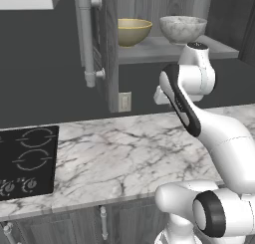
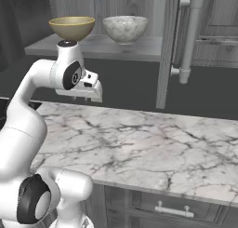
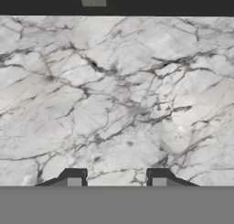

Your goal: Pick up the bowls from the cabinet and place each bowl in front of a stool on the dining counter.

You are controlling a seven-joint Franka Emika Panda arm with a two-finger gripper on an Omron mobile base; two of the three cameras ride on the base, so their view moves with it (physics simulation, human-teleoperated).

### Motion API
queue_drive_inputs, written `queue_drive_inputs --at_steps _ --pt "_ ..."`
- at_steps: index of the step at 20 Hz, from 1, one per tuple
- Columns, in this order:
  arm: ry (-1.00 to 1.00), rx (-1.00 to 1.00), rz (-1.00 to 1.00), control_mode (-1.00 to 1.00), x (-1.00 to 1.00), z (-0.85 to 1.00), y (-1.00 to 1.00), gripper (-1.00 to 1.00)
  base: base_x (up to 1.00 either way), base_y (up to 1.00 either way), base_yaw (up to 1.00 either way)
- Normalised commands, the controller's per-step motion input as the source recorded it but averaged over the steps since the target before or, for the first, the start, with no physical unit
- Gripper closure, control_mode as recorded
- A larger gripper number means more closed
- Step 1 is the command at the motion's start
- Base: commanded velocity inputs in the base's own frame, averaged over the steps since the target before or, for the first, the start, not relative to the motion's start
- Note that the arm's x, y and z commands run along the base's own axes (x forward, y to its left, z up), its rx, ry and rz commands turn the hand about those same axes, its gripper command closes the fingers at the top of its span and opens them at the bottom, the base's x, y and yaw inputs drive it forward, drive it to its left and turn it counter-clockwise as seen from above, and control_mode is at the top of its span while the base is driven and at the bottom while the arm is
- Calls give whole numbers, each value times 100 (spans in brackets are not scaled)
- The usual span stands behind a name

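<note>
Bowls sitting side by side on cabinet shelf (image 1: 209,49): mustard-yellow bowl (image 1: 132,31) nearer open door with long metal handle (image 1: 85,36), marbled bowl (image 1: 182,29) beside it, both upright near shelf's front edge, apart from each other. Gripper (image 3: 116,176) hanging below shelf over marble worktop (image 1: 124,153), fingers (image 3: 73,176) standing parted, gripping nothing, pointing down at veined stone. Black cooktop (image 1: 27,161) lying at worktop's left end. Wall outlet (image 1: 124,102) showing under cabinet.
</note>
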Motion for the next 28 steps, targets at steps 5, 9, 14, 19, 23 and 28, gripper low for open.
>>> queue_drive_inputs --at_steps 5,9,14,19,23,28 --pt "-6 0 0 -100 -5 2 3 -100 0 0 0" --pt "-9 0 -1 -100 -17 17 1 -100 0 0 0" --pt "-14 1 -5 -100 -6 30 14 -100 0 0 0" --pt "-7 7 -6 -100 0 38 5 -100 0 0 0" --pt "-2 3 -10 -100 0 59 9 -100 0 0 0" --pt "-3 2 -9 -100 0 52 6 -100 0 0 0"
